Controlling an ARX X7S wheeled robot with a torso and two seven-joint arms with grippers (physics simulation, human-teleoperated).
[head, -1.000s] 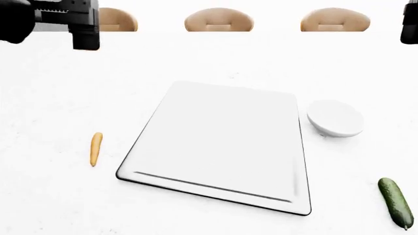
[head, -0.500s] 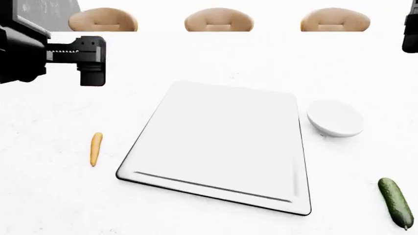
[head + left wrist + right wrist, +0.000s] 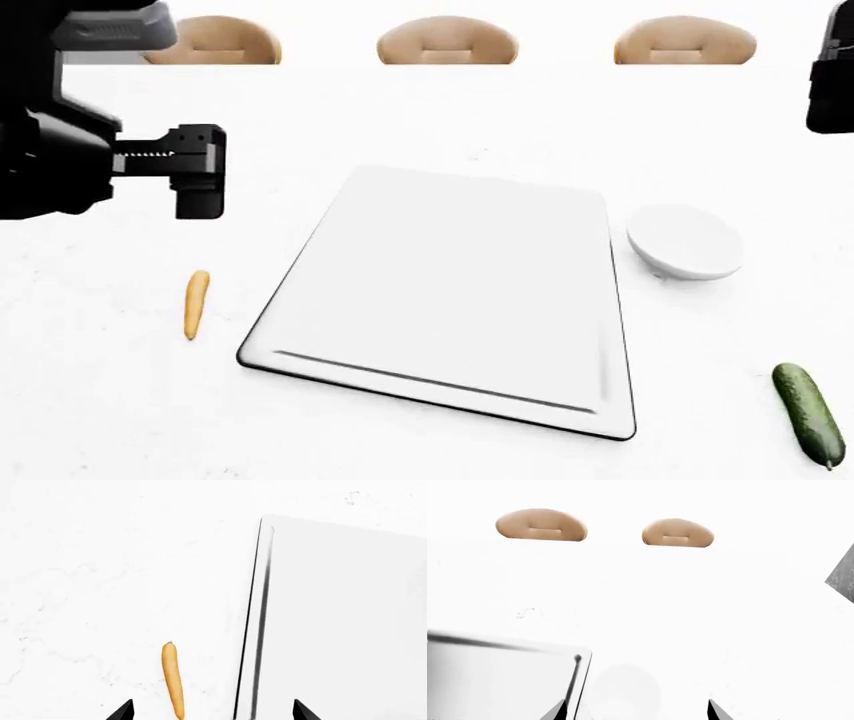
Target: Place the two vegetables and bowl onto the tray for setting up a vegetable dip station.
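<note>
The slim orange carrot (image 3: 196, 303) lies on the white table left of the tray (image 3: 454, 280). My left gripper (image 3: 200, 205) hangs open above and behind the carrot. In the left wrist view the carrot (image 3: 173, 680) lies between the open fingertips of the left gripper (image 3: 212, 715), beside the tray's dark rim (image 3: 257, 630). The white bowl (image 3: 685, 240) sits right of the tray. The dark green cucumber (image 3: 809, 412) lies at the near right. My right gripper (image 3: 636, 714) is open and empty above the bowl (image 3: 624, 690), which shows faintly; only part of its arm (image 3: 830, 85) shows in the head view.
Three tan chair backs (image 3: 446, 42) stand along the table's far edge. Two of them (image 3: 542, 525) show in the right wrist view. The tray corner (image 3: 494, 680) lies beside the bowl there.
My left arm has come down and slightly rightward, toward the carrot. The right arm has barely moved. The carrot, bowl, cucumber and tray have not moved.
</note>
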